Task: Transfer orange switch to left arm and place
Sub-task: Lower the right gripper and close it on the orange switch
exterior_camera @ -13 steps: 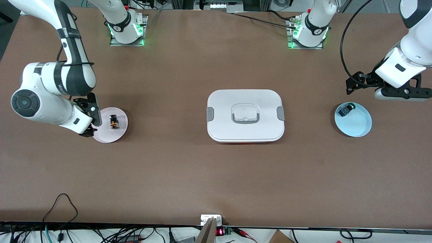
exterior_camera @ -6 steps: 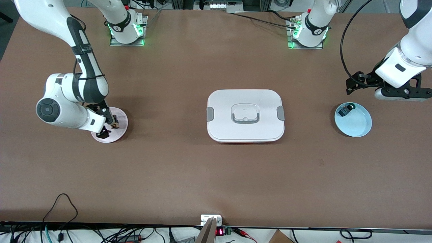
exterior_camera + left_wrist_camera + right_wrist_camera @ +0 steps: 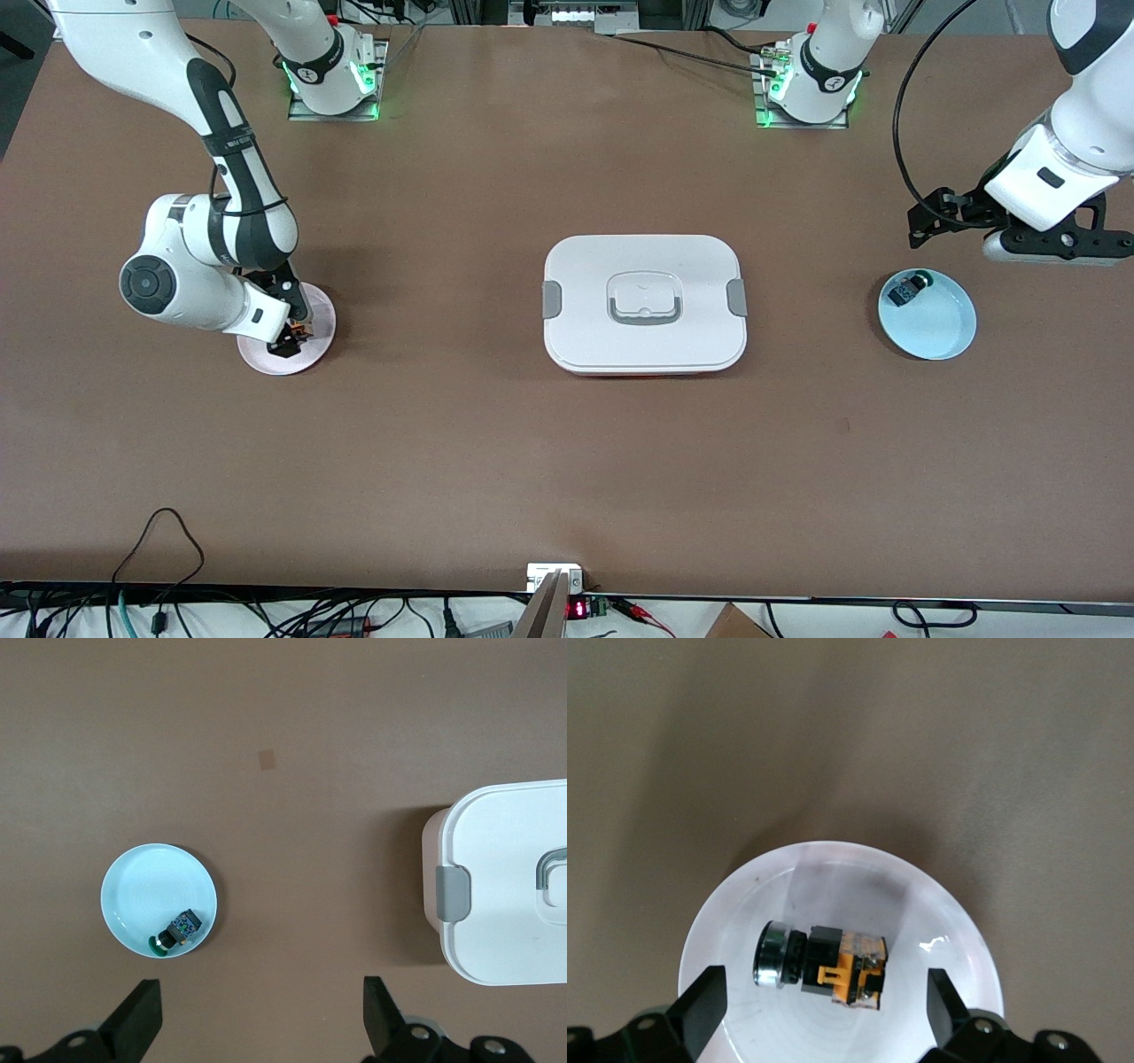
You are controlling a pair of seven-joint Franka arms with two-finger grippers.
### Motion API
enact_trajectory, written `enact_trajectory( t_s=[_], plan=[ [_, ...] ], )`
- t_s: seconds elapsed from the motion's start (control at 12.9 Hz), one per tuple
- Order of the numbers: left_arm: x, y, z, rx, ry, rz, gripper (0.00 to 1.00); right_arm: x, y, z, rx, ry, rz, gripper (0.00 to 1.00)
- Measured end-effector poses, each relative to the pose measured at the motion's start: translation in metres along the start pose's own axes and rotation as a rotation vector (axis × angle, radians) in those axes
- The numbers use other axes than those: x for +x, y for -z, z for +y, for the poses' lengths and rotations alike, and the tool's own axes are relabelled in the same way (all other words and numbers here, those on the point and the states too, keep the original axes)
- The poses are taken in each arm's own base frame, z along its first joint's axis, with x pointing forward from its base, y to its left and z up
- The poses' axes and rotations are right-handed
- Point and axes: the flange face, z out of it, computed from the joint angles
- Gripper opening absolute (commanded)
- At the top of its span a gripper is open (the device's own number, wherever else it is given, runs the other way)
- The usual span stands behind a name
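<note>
Front view gives me the whole brown table point(image 3: 496, 461): the large white rounded-rectangular plastic box point(image 3: 644, 303) with grey side clasps and a grey-outlined recessed handle sits at its middle. Toward the right arm's end I have the pale pink round plate point(image 3: 312, 353), and the right gripper point(image 3: 291, 335) is low over it, covering most of what lies there. From the right wrist view I see the tiny orange switch point(image 3: 833, 966), orange body, black housing and a round cap, lying on its side in that plate, with the gripper's two black fingers point(image 3: 700, 1005) spread wide on either side of it and not touching it. Toward the left arm's end sits the light blue round plate point(image 3: 939, 341), holding the small black-and-blue component point(image 3: 905, 291) near its rim. The left gripper point(image 3: 1054, 244) hangs over bare table just beside that plate, on the side away from the front camera; the left wrist view shows its fingers point(image 3: 142, 1023) standing wide apart with nothing between them. There is lettering on the right arm's dark joint, but I cannot read it, nor the red digits at the table's near edge.
</note>
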Motion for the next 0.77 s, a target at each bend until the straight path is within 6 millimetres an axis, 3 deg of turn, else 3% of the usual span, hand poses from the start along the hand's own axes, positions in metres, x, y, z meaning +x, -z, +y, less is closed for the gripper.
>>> enact_trajectory(
  t_s=[0.77],
  plan=[
    [0.000,0.000,0.000,0.000,0.000,0.000,1.00,-0.002,-0.021,-0.012,-0.031,-0.031,0.004,1.00]
  ],
)
